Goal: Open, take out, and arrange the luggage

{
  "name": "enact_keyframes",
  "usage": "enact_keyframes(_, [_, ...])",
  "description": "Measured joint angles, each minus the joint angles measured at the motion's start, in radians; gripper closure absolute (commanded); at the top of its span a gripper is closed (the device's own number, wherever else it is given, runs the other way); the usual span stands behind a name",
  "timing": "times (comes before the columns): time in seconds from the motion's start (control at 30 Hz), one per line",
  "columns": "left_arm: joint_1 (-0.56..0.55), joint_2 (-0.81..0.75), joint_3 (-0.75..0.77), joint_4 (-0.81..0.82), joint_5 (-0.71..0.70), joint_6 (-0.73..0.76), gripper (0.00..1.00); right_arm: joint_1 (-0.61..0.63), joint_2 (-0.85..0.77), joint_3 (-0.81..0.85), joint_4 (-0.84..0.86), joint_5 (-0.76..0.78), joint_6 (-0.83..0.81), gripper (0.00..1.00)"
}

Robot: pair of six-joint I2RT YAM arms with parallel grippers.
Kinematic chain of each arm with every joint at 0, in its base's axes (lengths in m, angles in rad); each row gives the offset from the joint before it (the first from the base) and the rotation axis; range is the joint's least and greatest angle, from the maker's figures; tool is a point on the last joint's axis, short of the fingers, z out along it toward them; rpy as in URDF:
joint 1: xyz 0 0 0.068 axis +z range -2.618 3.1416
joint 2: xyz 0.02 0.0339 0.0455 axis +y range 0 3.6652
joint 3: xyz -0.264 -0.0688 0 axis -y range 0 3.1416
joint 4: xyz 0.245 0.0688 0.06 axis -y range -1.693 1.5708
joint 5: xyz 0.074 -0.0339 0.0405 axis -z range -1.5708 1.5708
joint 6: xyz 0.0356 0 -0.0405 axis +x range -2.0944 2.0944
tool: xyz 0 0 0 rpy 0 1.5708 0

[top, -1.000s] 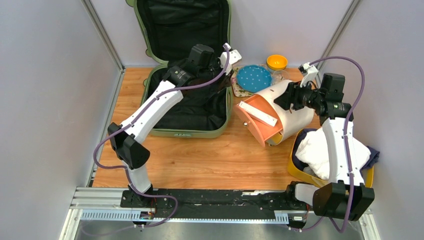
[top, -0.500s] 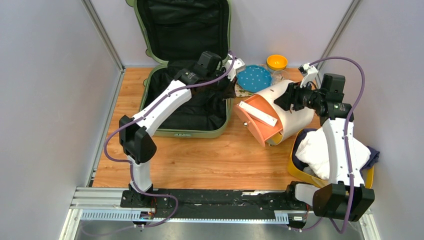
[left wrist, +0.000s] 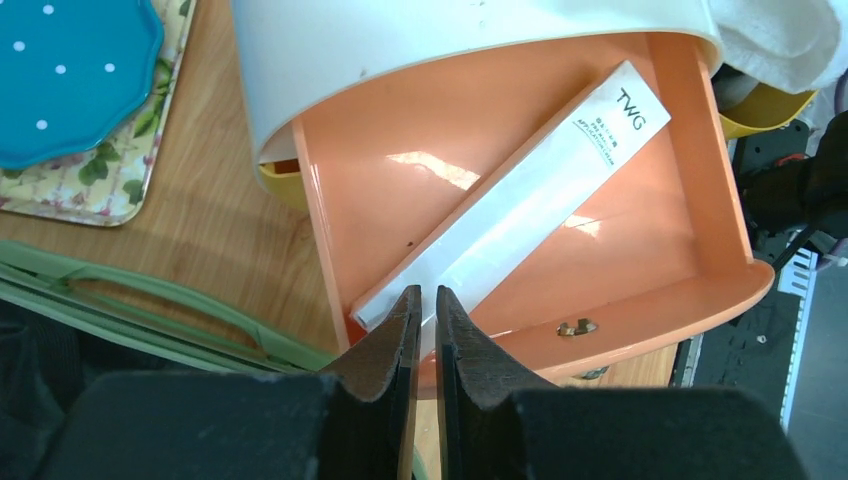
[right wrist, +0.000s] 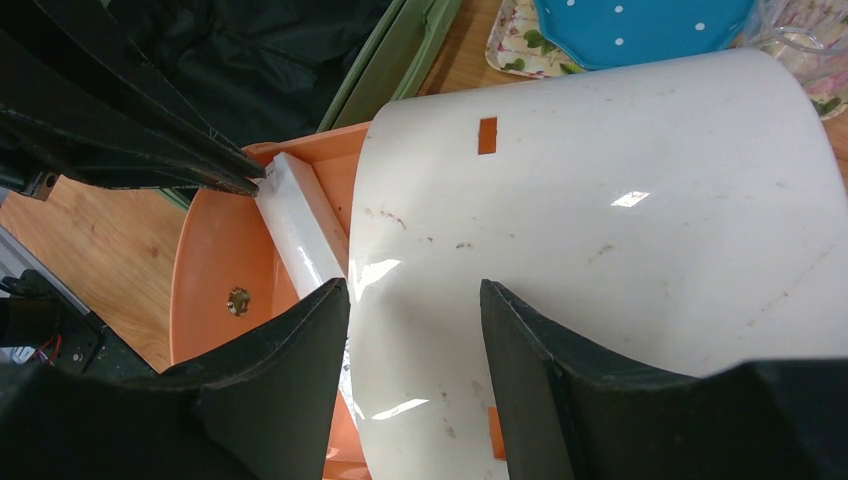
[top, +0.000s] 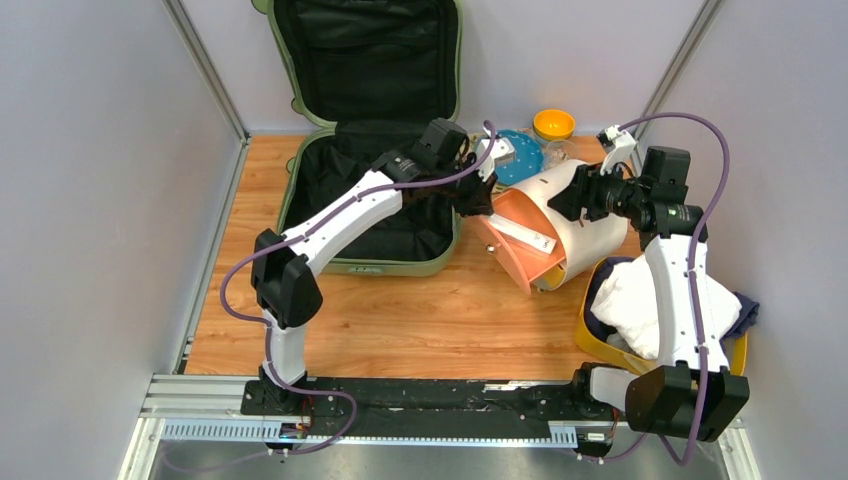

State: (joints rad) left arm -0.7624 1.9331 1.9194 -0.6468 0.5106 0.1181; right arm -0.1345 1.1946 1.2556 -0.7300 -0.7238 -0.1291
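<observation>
**Left arm stretched out, right arm upright**

Left arm reaches forward and to the right, wrist pitched down. Left gripper: jaws almost together, only a thin slit, nothing between them. Right arm rises from its base, wrist turned left. Right gripper: jaws spread apart.
</observation>
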Motion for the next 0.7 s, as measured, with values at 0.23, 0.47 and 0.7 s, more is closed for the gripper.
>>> enact_keyframes(0.23, [-0.013, 0.001, 0.0, 0.028, 0.014, -0.004, 0.76, 0.0, 0.002, 0.002, -0.002, 0.0, -0.001, 0.42])
enact_keyframes(0.47, [0.051, -0.05, -0.058, 0.142, 0.032, -0.015, 0.77, 0.0, 0.01, 0.009, -0.003, 0.0, -0.006, 0.42])
enact_keyframes(0.7, [0.101, -0.412, -0.488, 0.175, 0.082, 0.08, 0.85, 0.0, 0.012, 0.011, -0.002, -0.001, -0.006, 0.43])
